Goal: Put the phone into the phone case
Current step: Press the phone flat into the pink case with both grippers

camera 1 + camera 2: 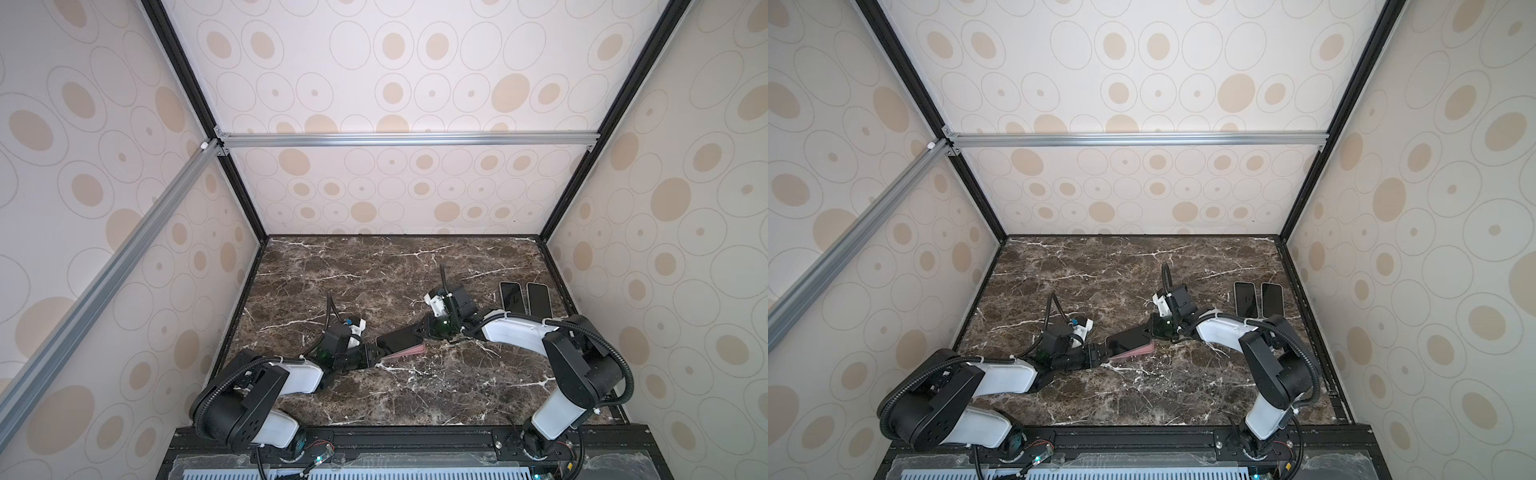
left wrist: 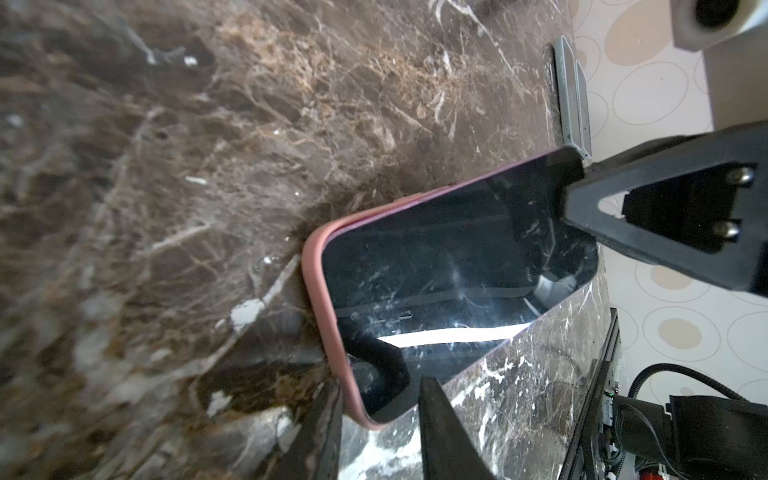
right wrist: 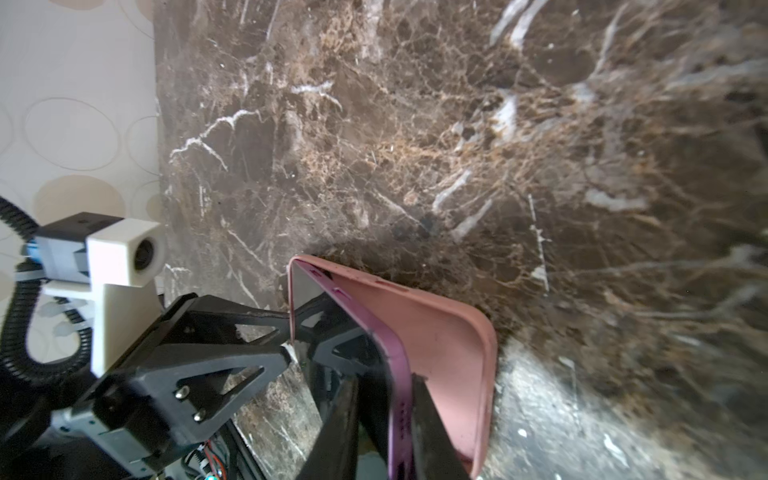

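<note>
A black-screened phone (image 1: 399, 338) with a purple rim (image 3: 395, 361) sits partly in a pink phone case (image 1: 409, 351) in mid-table. Its left end is seated in the case (image 2: 316, 291), while its right end is raised, leaving the inside of the case (image 3: 440, 332) bare. My left gripper (image 2: 380, 419) is closing on the cased left end, also seen in a top view (image 1: 1104, 353). My right gripper (image 3: 386, 411) straddles the raised end with its jaws slightly apart. One finger is behind the phone, and a thin gap shows on the screen side. Both top views show this gripper (image 1: 417, 330) at the phone's right end.
Two other dark phones (image 1: 511, 299) (image 1: 539, 300) lie side by side at the back right near the wall. Patterned walls enclose the marble table (image 1: 374, 395) on three sides. A black rail (image 1: 395, 436) runs along its front edge.
</note>
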Motion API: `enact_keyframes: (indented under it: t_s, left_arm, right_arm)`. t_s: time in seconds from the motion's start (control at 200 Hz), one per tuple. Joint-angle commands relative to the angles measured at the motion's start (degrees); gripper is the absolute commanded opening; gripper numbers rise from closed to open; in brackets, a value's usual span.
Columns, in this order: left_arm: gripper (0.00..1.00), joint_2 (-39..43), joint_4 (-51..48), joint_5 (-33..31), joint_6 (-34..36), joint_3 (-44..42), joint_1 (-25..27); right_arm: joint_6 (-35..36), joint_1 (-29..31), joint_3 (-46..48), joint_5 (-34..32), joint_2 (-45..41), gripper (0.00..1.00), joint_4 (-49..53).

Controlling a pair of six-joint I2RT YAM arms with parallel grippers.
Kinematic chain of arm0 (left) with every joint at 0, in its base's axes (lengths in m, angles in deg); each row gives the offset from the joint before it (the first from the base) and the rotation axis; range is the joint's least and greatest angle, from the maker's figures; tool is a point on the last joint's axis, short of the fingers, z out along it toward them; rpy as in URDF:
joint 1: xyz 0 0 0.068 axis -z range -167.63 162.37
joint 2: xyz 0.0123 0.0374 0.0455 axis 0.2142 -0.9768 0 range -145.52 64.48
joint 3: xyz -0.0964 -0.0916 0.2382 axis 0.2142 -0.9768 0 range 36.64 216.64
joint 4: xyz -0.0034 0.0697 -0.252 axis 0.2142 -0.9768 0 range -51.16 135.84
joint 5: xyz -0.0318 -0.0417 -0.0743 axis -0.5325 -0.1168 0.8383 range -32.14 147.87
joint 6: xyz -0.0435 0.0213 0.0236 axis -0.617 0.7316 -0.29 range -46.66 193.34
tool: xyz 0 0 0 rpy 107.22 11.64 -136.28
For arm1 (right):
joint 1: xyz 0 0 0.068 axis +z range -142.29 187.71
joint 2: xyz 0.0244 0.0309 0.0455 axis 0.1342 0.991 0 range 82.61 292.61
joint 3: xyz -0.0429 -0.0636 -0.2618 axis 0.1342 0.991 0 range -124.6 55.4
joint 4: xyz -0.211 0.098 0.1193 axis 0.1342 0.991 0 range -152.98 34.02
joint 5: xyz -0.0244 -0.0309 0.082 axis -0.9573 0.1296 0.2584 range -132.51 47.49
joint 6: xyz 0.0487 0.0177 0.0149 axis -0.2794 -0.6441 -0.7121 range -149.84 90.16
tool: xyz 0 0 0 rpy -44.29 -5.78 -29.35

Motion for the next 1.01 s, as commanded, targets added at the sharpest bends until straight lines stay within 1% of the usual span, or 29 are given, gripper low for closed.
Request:
enact_keyframes:
  t_s: [0.0,0.115,0.405,0.555,0.7,0.875,1.0]
  left_arm:
    - [0.3,-1.42,-0.38,0.45,0.44,0.9,0.02]
    - [0.27,-1.59,-0.57,0.49,0.68,1.08,0.0]
    - [0.27,-2.17,-0.66,0.51,0.9,1.33,-0.02]
    - [0.27,-2.21,-0.91,0.41,0.99,1.44,0.0]
    - [0.24,-2.12,-1.26,0.36,1.15,1.35,0.01]
    - [0.28,-1.29,-1.92,0.2,1.38,1.22,0.02]
    - [0.36,-0.63,-3.28,-0.63,1.66,1.85,0.01]
  right_arm:
    - [3.76,2.2,-1.3,-4.2,2.14,0.25,8.9]
    - [5.08,3.2,-3.06,-6.7,2.7,0.28,11.56]
    - [7.46,4.69,-6.1,-11.01,3.16,0.31,16.49]
    - [8.56,5.16,-7.37,-12.67,3.15,0.34,18.86]
    - [9.29,5.28,-7.96,-13.69,2.81,0.37,20.54]
    - [10.47,5.23,-8.45,-14.65,1.55,0.44,22.45]
    - [11.13,5.26,-8.76,-15.18,0.4,0.44,23.71]
